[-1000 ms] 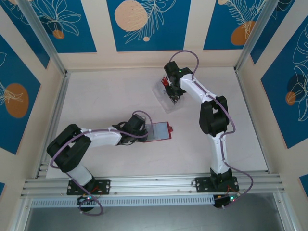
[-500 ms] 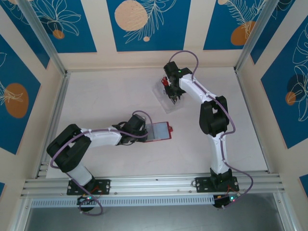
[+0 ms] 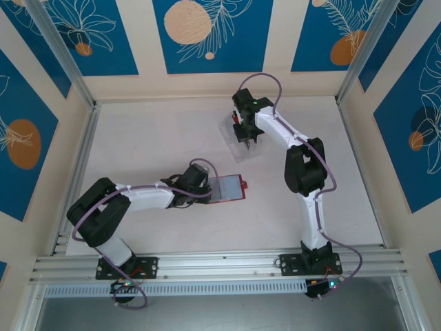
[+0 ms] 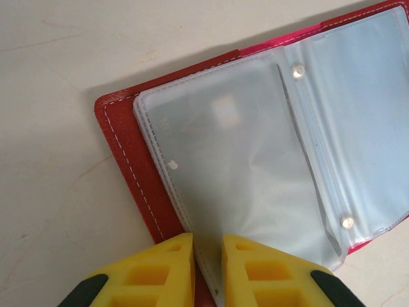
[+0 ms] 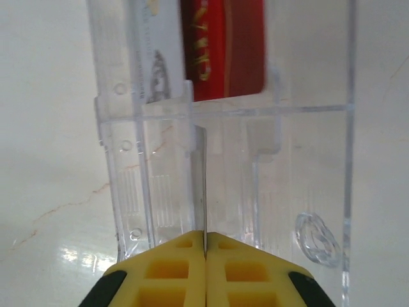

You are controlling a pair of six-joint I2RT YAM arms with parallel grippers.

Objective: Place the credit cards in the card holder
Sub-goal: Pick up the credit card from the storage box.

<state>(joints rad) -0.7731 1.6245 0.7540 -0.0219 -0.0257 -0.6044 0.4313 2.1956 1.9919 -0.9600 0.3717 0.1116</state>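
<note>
The left gripper [image 4: 208, 244] has its yellow fingers [image 4: 172, 268] almost together, over the near edge of the card holder [image 4: 255, 141]. The holder lies open and flat on the table [image 4: 57, 77]. Its red stitched border runs away past the left finger, and the clear pockets spread ahead and to the right of the tips. To the left of the fingers and beyond the holder's far corner, the tabletop is bare.

Farther back on the table, the right gripper [image 5: 205, 238] is clamped on a credit card [image 5: 204, 185]. The card shows edge-on as a thin line straight ahead of the tips, so its colour cannot be told. It stands upright over the near compartment of the clear tray [image 5: 307, 160], between the ribbed wall on the left and a stepped divider on the right. Past the cross wall ahead, a red card [image 5: 223, 51] lies in the far compartment. Bare table flanks the tray on both sides.
</note>
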